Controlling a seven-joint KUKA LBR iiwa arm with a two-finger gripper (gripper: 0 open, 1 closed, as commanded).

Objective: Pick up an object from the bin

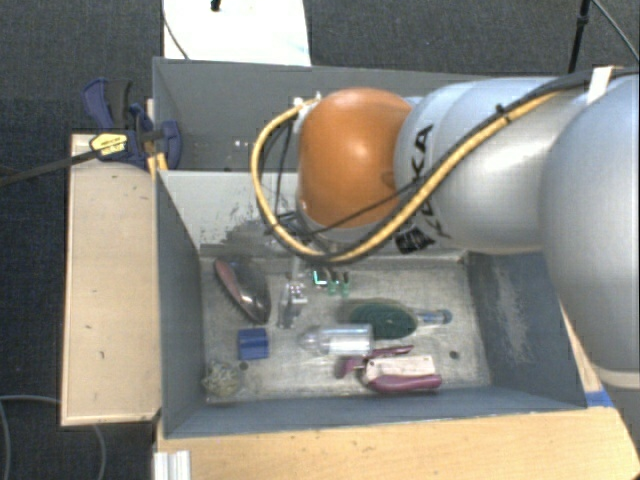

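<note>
A dark spoon [243, 290] lies at 9 o'clock, just beside the fingers [292, 313], and a blue block [253, 344] at 7 o'clock. The fingers hang over the bin [185, 268] floor; whether they are released or clenched I cannot tell. A clear bottle [338, 343] lies near at 4 o'clock.

The arm's orange cover [350, 158] hangs over the back of the bin [520, 308] and blocks entry from above there. Bare floor lies open along the right wall, beyond the green brush [380, 317]. At the front, the clear tube [335, 342] and the maroon packet [400, 373] crowd together. The blue block [253, 344] stands free, apart from the dark spoon [243, 288].
</note>
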